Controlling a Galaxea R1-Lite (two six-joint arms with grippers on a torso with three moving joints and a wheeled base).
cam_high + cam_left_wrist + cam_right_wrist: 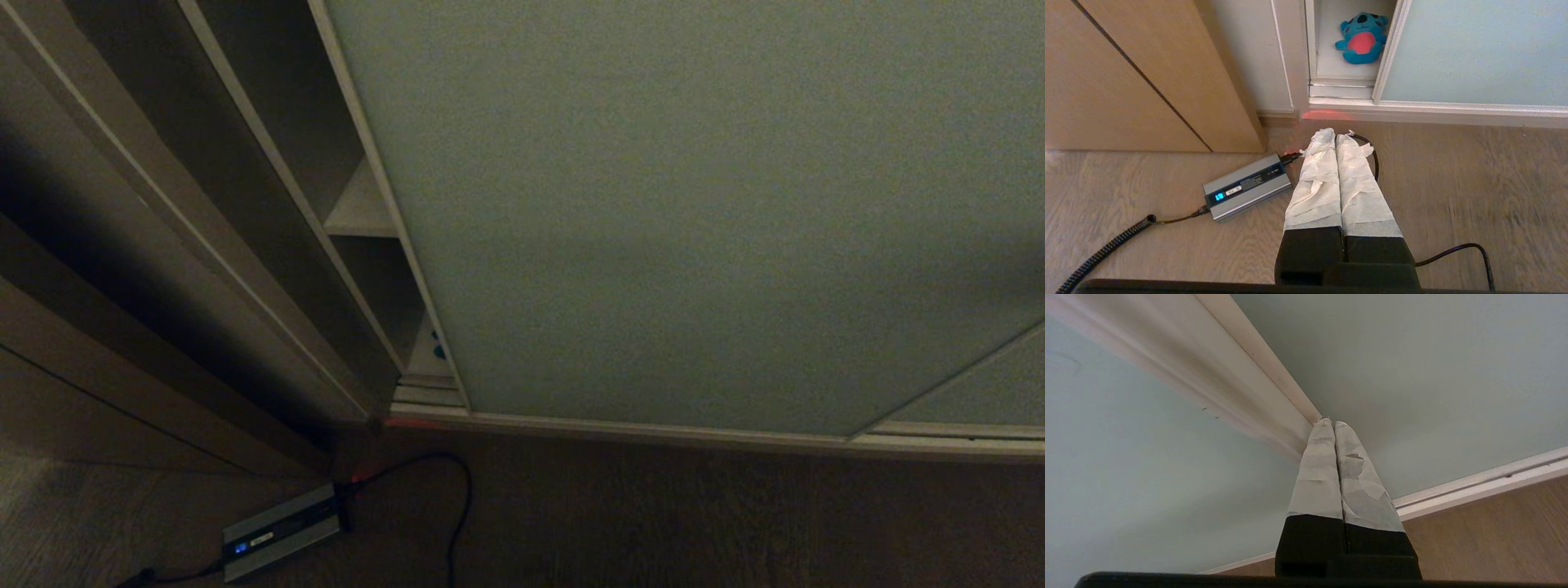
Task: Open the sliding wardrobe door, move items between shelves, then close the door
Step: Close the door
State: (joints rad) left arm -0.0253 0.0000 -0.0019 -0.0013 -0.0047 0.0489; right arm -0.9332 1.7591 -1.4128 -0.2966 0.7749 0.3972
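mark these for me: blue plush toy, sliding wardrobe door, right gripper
blue plush toy (1361,42): left wrist view, on its red belly.
sliding wardrobe door (702,204): head view, middle of the pale grey-green panel.
right gripper (1334,423): right wrist view, between the taped fingertips, beside the door's cream frame strip.

One blue plush toy, one power adapter, two tools.

head view: dim, shadowed left | wrist views: bright — frame strip blurred
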